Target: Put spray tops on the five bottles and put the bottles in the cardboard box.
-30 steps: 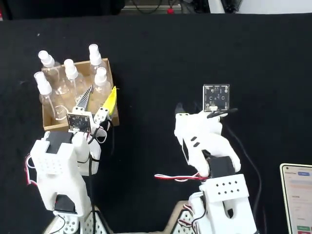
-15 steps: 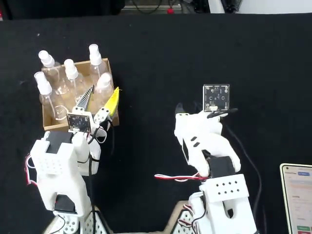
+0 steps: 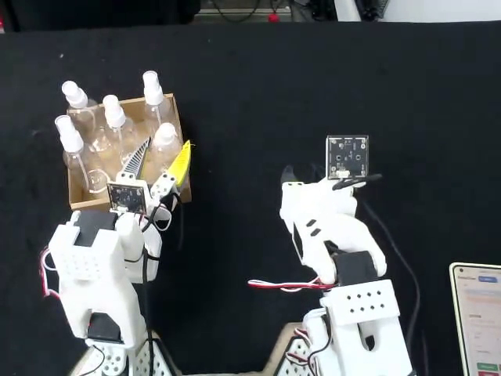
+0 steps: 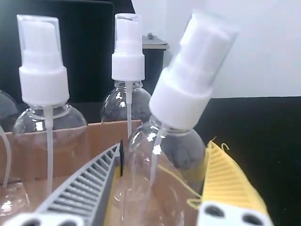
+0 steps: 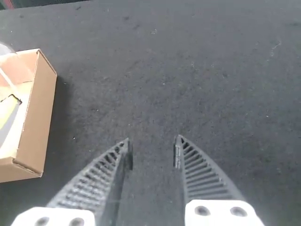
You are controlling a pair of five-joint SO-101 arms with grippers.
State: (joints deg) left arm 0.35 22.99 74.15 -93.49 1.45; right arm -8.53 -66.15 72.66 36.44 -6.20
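The cardboard box (image 3: 178, 117) stands at the table's left and holds five clear bottles with white spray tops, among them those at the back (image 3: 153, 88) and at the left (image 3: 69, 137). The nearest bottle (image 3: 163, 139) leans in the box's near right corner. My left gripper (image 3: 163, 157) is open around it, the grey finger (image 4: 82, 188) on one side and the yellow finger (image 4: 225, 183) on the other. That tilted bottle (image 4: 188, 99) sits close in the left wrist view. My right gripper (image 5: 151, 153) hangs open over bare black table, holding nothing.
The box's near corner (image 5: 33, 108) lies off to one side of my right gripper. A tablet (image 3: 477, 313) lies at the table's front right edge. Black cloth stretches across the middle and back of the table.
The nearest bottle has sunk a little lower into the box and leans more. My left gripper's yellow finger has shifted slightly outward. The right arm has kept still.
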